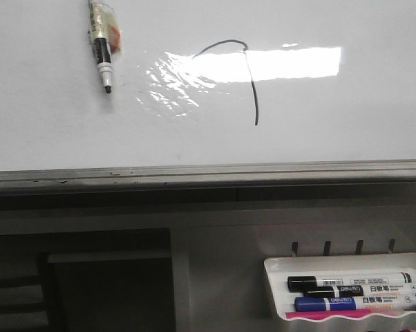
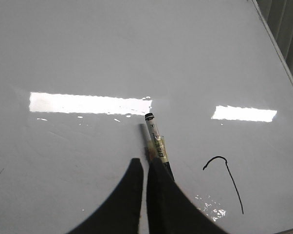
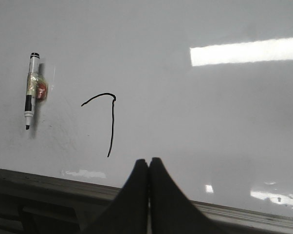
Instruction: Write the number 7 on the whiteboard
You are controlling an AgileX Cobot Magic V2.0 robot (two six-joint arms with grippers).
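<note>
The number 7 (image 1: 244, 72) sits drawn on the whiteboard (image 1: 49, 131), arched top joined to a long stem, partly crossing the bright glare, well above the board's grey lower rim. The uncapped marker (image 1: 101, 48) lies against the board off to the seven's left, tip pointing toward the rim. The left gripper (image 2: 145, 168) has its fingers almost together but well back from the board, away from the marker. The right gripper (image 3: 149, 163) has its jaws pressed closed, empty. Below the rim, a white tray (image 1: 346, 263) holds spare markers (image 1: 356, 292).
</note>
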